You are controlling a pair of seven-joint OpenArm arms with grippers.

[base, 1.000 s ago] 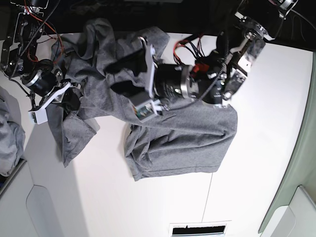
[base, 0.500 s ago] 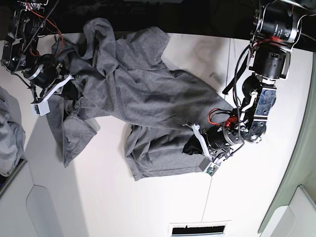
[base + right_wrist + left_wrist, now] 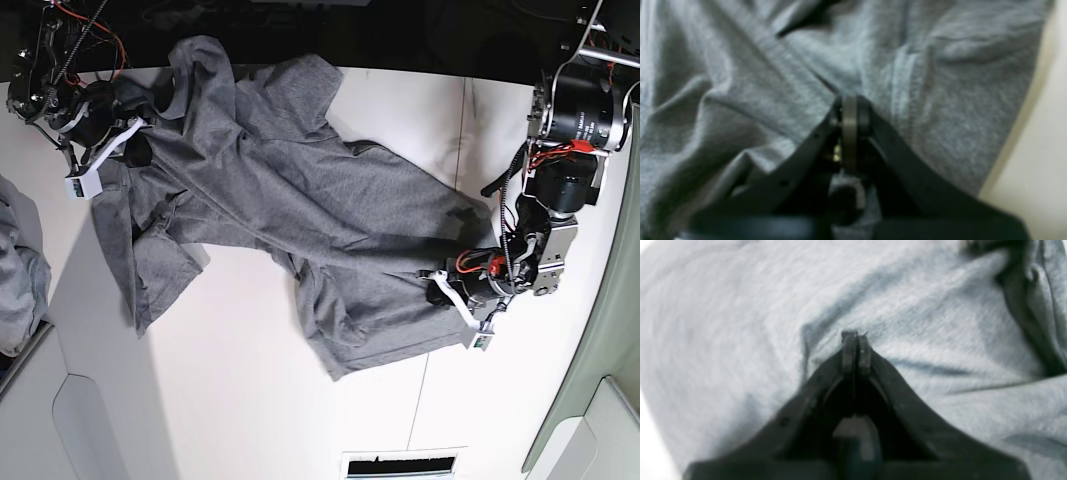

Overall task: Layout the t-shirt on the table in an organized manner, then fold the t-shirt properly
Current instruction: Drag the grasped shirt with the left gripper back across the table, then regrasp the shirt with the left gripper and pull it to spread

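Note:
The heather-grey t-shirt (image 3: 300, 200) lies crumpled and stretched slantwise over the white table (image 3: 250, 400), from back left to front right. My left gripper (image 3: 452, 297) is at the shirt's right front edge, shut on a pinch of the cloth. In the left wrist view its shut tips (image 3: 856, 336) pucker the t-shirt (image 3: 740, 323) into creases. My right gripper (image 3: 130, 145) is shut on the shirt's bunched back-left end. In the right wrist view its tips (image 3: 850, 103) pinch the t-shirt (image 3: 740, 83) next to a stitched hem, with bare table (image 3: 1040, 150) to the right.
A paler grey cloth bundle (image 3: 15, 280) lies at the left edge. A thin dark seam (image 3: 425, 400) runs across the tabletop to a white slotted vent (image 3: 400, 465) at the front. Dark space borders the table's back edge.
My left gripper swung from the shirt's middle to its right front edge, shut there and pulled the cloth rightward. My right gripper drew its end back and left. The shirt is more stretched out.

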